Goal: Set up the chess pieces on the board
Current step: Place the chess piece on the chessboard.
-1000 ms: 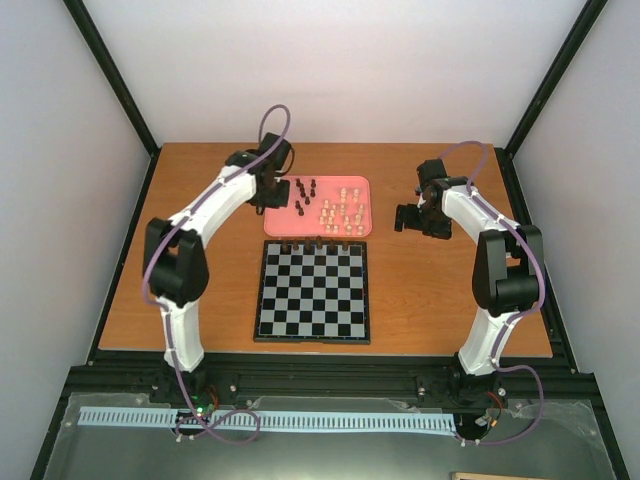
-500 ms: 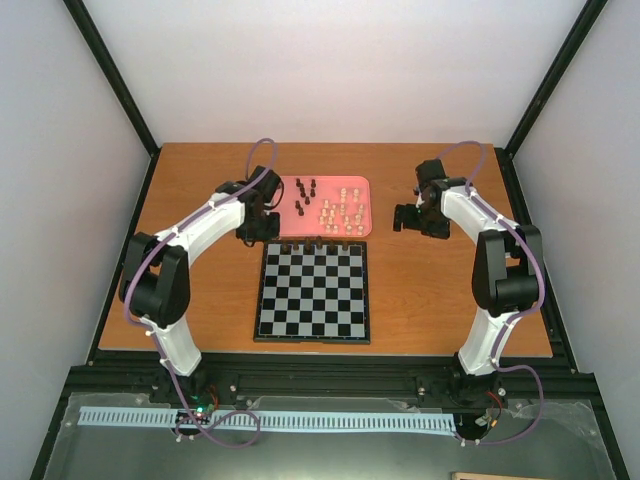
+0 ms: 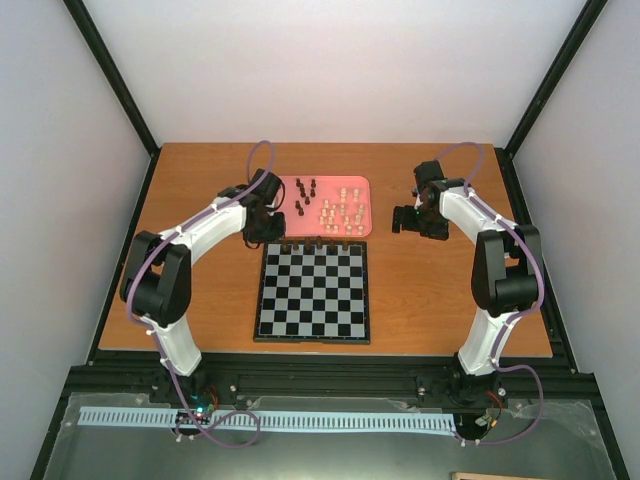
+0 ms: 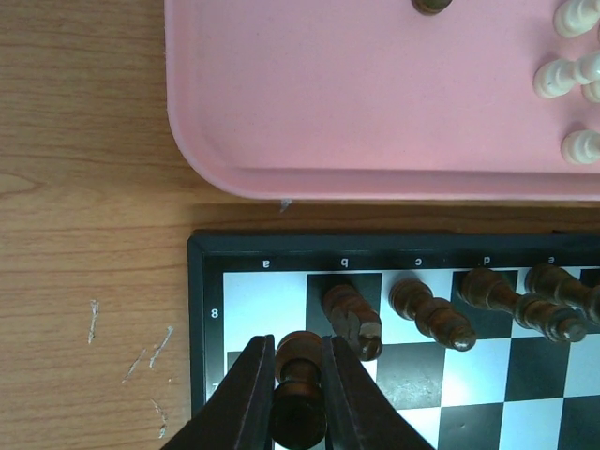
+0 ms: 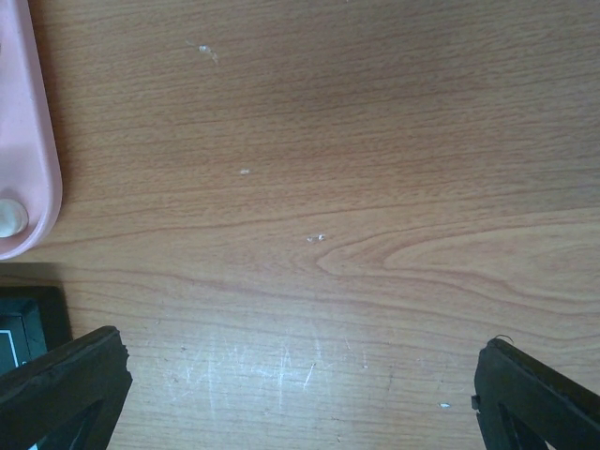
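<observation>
The board (image 3: 312, 300) lies mid-table, with several dark chess pieces (image 3: 310, 243) along its far row. My left gripper (image 3: 262, 222) is shut on a dark piece (image 4: 298, 394) and holds it upright over the board's far-left corner (image 4: 244, 291), near square a8. Next to it on the far row stand a dark knight (image 4: 352, 319) and other dark pieces (image 4: 431, 314). The pink tray (image 3: 330, 179) behind the board holds cream pieces (image 3: 343, 215) and a few dark ones (image 3: 305, 188). My right gripper (image 3: 405, 220) is open and empty over bare wood (image 5: 300, 375).
The tray's near rim (image 4: 375, 183) lies just beyond the board's border. In the right wrist view the tray's right end (image 5: 28, 141) with one cream piece (image 5: 11, 217) and the board's corner (image 5: 28, 319) sit at the left. Black frame rails edge the table.
My left arm has swung from the tray's left end down to the board's far-left corner, carrying the dark piece. The right arm has barely moved.
</observation>
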`<state>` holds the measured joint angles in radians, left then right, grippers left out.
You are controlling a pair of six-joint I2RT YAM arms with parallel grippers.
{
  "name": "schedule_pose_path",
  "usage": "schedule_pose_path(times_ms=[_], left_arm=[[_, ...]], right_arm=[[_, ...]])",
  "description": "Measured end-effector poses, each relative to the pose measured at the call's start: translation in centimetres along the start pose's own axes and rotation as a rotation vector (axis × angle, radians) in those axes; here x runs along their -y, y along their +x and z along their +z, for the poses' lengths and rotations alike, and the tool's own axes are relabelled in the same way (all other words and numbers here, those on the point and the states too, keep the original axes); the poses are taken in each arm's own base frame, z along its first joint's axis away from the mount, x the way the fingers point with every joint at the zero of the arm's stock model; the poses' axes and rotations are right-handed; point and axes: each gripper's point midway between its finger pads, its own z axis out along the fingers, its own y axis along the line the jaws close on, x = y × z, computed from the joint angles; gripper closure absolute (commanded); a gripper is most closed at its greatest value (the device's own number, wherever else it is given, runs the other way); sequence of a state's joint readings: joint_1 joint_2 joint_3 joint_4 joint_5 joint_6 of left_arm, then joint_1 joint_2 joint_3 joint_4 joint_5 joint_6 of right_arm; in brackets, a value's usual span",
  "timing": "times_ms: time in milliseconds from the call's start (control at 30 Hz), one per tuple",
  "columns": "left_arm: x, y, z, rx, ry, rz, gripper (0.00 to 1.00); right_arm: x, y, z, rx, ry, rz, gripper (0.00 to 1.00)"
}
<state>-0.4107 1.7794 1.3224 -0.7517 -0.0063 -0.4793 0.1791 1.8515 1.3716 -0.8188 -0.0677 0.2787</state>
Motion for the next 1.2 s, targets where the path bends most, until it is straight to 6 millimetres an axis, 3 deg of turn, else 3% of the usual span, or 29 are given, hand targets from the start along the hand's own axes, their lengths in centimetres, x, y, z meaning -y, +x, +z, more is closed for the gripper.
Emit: schedule_pose_path(times_ms=[333,1000,1200], left_arm=[[-0.6,1.1,1.5,-0.041,-0.023,0.001,0.99],[-1.4,1.0,3.4,-0.042,-0.076,0.003,0.98],[-1.4,0.9,3.8,-0.038,-0.078,0.003,0.93]], right_arm=[[0.0,0.0,0.0,0.001,0.001,0.000,0.00],[0.0,0.0,0.0,0.000,0.001,0.000,0.00],[0.0,0.0,0.0,-0.001,0.001,0.000,0.00]])
